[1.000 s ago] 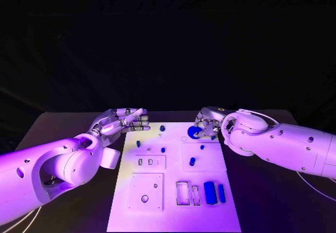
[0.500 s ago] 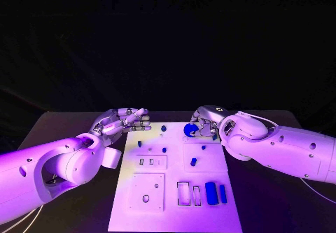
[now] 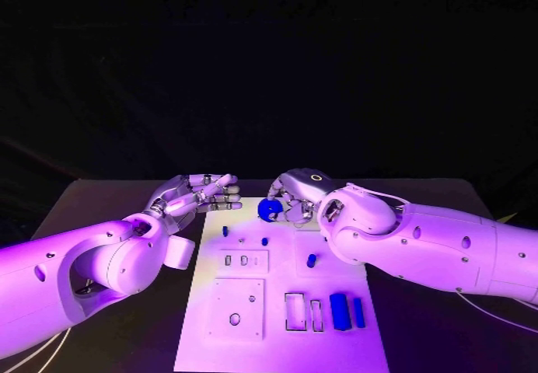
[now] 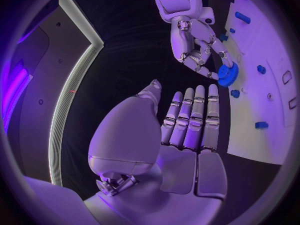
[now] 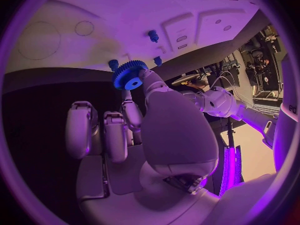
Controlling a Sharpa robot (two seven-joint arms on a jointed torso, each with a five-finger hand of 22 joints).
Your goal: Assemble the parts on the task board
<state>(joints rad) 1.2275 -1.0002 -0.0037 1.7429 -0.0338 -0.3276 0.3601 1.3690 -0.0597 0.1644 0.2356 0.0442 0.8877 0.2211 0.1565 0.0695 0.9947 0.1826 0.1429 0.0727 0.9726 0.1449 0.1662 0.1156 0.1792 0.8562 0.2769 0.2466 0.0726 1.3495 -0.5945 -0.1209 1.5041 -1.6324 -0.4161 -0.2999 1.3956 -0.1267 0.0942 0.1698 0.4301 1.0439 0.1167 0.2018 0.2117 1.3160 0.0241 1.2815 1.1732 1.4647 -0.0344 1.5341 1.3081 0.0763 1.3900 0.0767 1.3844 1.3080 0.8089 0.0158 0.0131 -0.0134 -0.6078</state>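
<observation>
gear (image 3: 269,209), blue and toothed, sits pinched in the fingertips of the right robot hand (image 3: 294,200) over the far end of the task board (image 3: 281,342), toward 12 o'clock on the white plate. the right wrist view shows its round face and centre hole at the fingertips (image 5: 144,78), just beside small blue pegs (image 5: 153,35) standing in the board. left robot hand (image 3: 200,194) hovers at the board's 10 o'clock corner, released, fingers straight and side by side, grasping nothing. toward 5 o'clock on the board two blue bars (image 3: 339,311) lie next to rectangular slots. black surface (image 3: 101,202) carries the board.
</observation>
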